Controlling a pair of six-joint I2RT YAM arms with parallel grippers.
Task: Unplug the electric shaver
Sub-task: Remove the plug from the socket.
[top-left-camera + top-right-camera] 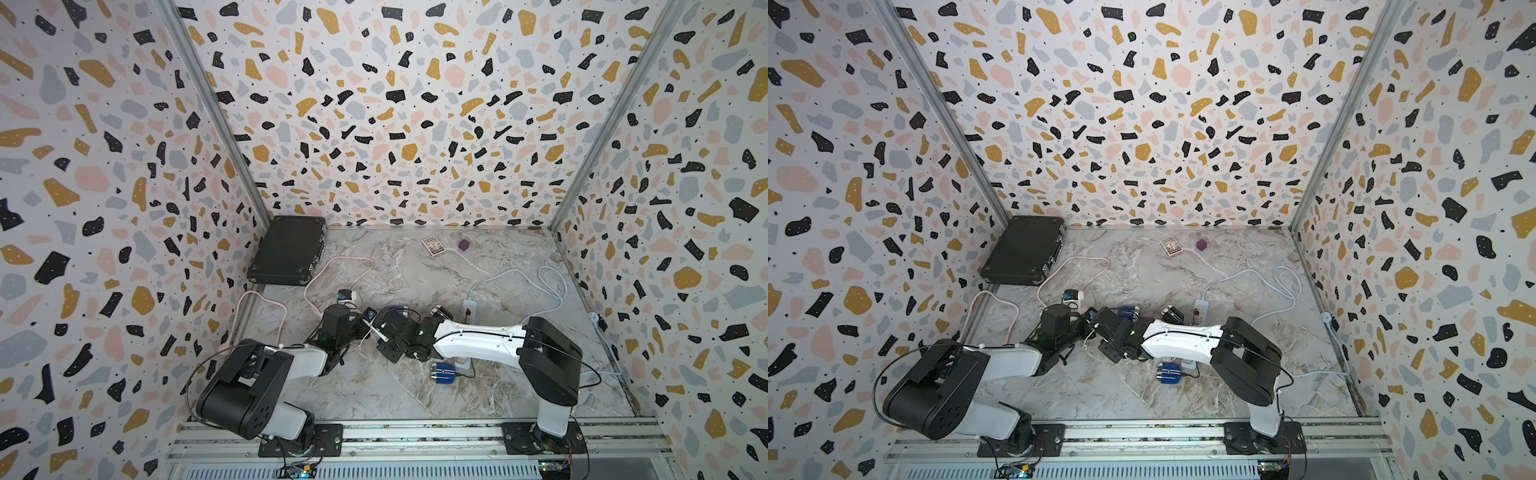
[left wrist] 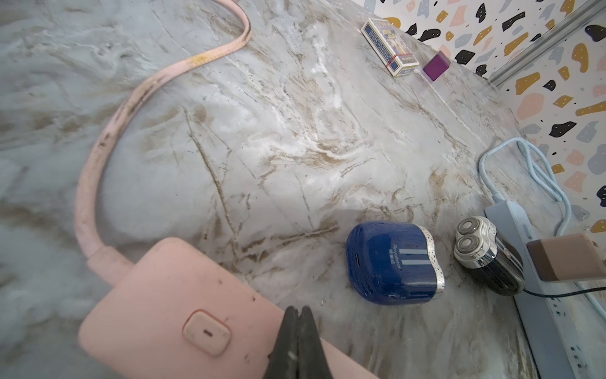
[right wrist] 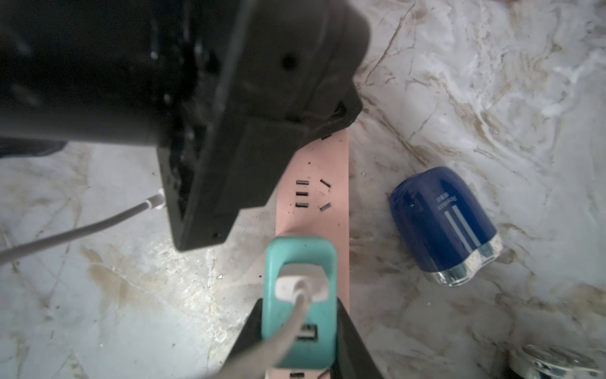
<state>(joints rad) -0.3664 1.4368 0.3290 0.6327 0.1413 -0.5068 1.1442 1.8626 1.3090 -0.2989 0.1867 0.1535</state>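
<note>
My right gripper is shut on a teal charger adapter plugged into the pink power strip. A white plug with a grey cable sits in the adapter; where the cable ends is hidden. My left gripper is shut on nothing, its tips over the pink strip near its switch. Beside the strip lies a blue electric shaver with no cable in its port. A black-and-silver shaver lies beyond it, trailing a thin black cord.
A pale power strip with a brown adapter lies right of the shavers. Another blue shaver with a black cord lies nearer the front. A black case stands back left. A card box and a purple cube lie at the back.
</note>
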